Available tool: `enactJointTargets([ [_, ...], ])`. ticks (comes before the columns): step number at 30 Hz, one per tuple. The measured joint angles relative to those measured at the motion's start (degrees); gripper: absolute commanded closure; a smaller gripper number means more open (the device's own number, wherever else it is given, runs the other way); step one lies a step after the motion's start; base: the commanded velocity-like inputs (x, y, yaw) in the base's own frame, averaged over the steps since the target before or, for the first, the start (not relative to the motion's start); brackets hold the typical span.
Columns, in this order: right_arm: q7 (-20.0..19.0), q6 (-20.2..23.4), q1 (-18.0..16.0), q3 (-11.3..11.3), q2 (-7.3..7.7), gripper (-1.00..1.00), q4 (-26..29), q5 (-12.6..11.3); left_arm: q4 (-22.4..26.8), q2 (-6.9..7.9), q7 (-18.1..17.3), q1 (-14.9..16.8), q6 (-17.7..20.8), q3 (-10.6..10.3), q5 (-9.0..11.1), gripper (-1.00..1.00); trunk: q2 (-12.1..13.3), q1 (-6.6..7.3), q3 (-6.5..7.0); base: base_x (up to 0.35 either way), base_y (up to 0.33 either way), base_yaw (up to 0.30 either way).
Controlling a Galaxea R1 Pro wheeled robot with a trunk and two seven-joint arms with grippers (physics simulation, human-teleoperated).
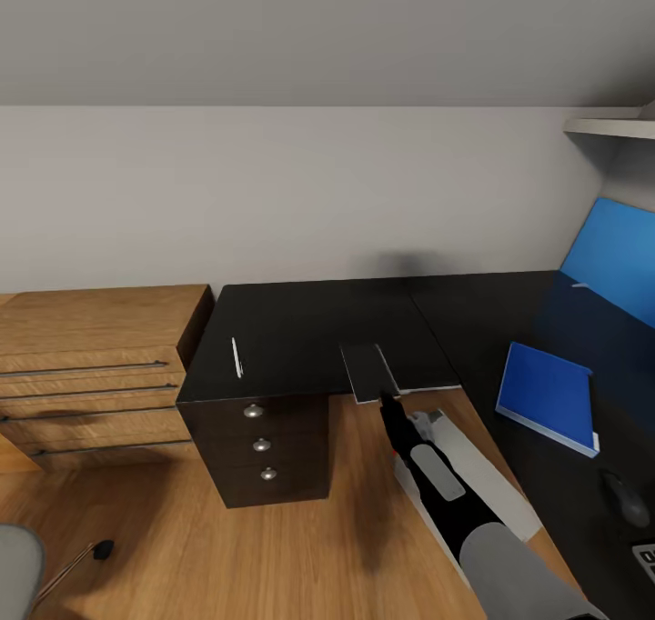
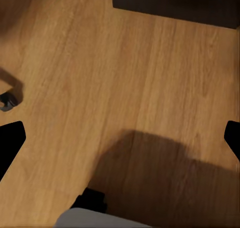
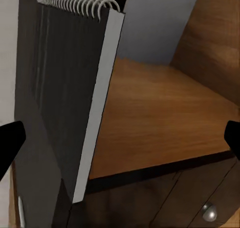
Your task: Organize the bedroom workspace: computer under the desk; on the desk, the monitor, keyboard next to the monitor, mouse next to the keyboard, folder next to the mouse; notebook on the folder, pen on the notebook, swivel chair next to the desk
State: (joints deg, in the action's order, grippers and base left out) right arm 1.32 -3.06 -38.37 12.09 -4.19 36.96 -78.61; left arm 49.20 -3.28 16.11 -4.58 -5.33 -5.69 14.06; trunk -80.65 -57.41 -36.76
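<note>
The dark notebook (image 1: 367, 371) lies on the black desk (image 1: 309, 325), its near end jutting over the front edge. My right gripper (image 1: 388, 405) is just in front of that end. In the right wrist view the spiral-bound notebook (image 3: 70, 87) fills one side, and the right gripper (image 3: 120, 143) is open, its fingers wide apart. The white pen (image 1: 236, 356) lies further left on the desk. On the desk's right wing are the blue folder (image 1: 549, 395), the black mouse (image 1: 626, 498) and a corner of the keyboard (image 1: 646, 561). The left gripper (image 2: 120, 138) hangs open over the floor.
The silver computer (image 1: 482, 475) lies on the floor under my right arm. A wooden chest of drawers (image 1: 91, 365) stands left of the desk's three knobbed drawers (image 1: 261, 445). Part of the swivel chair (image 1: 14, 570) and a caster (image 1: 102, 549) show at lower left. A blue back panel (image 1: 619, 256) rises at right.
</note>
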Motion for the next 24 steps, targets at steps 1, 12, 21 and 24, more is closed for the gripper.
enactJointTargets([
  [1, -0.29, 0.09, -0.32, 0.32, 0.24, -1.00, -0.31, -0.09, -0.14, -0.16, 0.02, 0.01, -0.03, 0.01, -0.15, -1.00, 0.00, 0.00, 0.00, 0.000, 0.000, 0.000],
  [12, -3.50, 0.36, -2.85, 2.02, 1.16, -1.00, -3.74, -0.26, -0.39, -0.37, 0.04, 0.03, -0.05, 0.02, -0.48, -1.00, 0.00, 0.00, 0.00, 0.000, 0.000, 0.000],
  [21, -6.39, 0.52, -2.88, 2.03, 1.18, -1.00, -5.03, -0.33, -0.39, -0.36, 0.01, 0.04, -0.08, 0.01, -0.51, -1.00, 0.00, 0.00, 0.00, 0.000, 0.000, 0.000],
  [24, -7.35, 0.61, -2.89, 2.00, 1.18, -1.00, -5.06, -0.33, -0.39, -0.36, 0.01, 0.03, -0.09, 0.01, -0.51, -1.00, 0.00, 0.00, 0.00, 0.000, 0.000, 0.000],
])
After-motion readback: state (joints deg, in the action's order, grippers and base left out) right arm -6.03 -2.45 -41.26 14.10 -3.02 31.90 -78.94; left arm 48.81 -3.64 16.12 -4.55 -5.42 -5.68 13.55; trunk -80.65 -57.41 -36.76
